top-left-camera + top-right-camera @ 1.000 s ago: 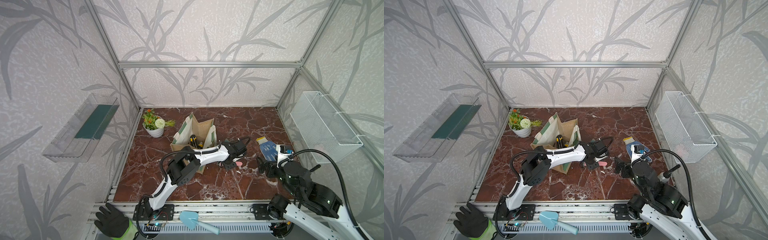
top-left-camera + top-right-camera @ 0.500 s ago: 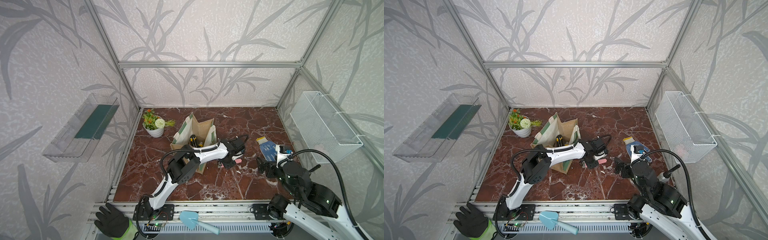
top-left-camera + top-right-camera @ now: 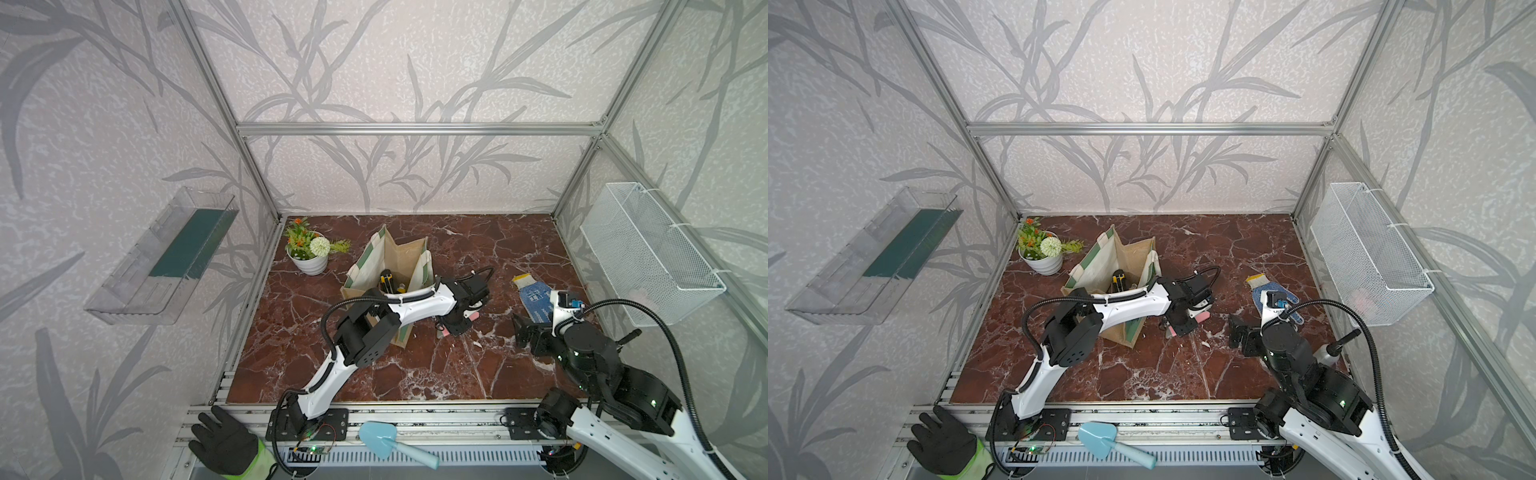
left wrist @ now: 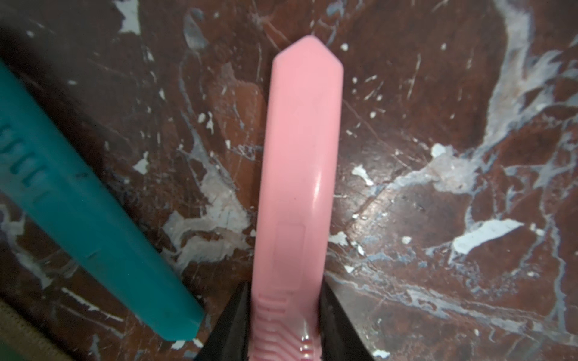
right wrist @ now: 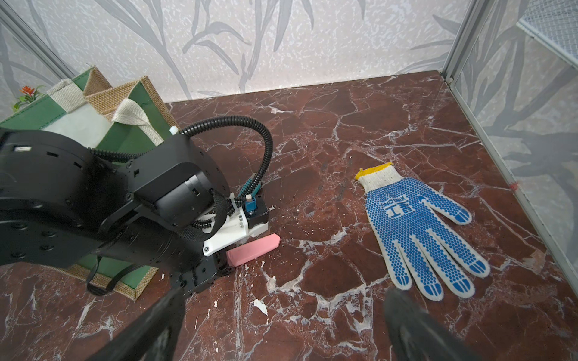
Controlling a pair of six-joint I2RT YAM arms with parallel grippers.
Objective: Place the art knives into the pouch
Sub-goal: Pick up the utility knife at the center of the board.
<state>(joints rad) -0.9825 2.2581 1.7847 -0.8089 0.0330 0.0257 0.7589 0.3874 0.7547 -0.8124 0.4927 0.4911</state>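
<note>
Our left fingers (image 4: 234,318) gripped the pink knife (image 4: 300,172) by both flanks as it lay flat on the bench (image 3: 478,365), just right of the pouch (image 3: 399,257) (a teal tool (image 4: 93,225) lay beside it). Our right fingers (image 5: 413,328) gaped wide, holding nothing, near the glove (image 5: 416,225) farther right.

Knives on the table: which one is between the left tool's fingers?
The pink knife; the left tool straddles it, while the teal knife lies free beside it.
</note>
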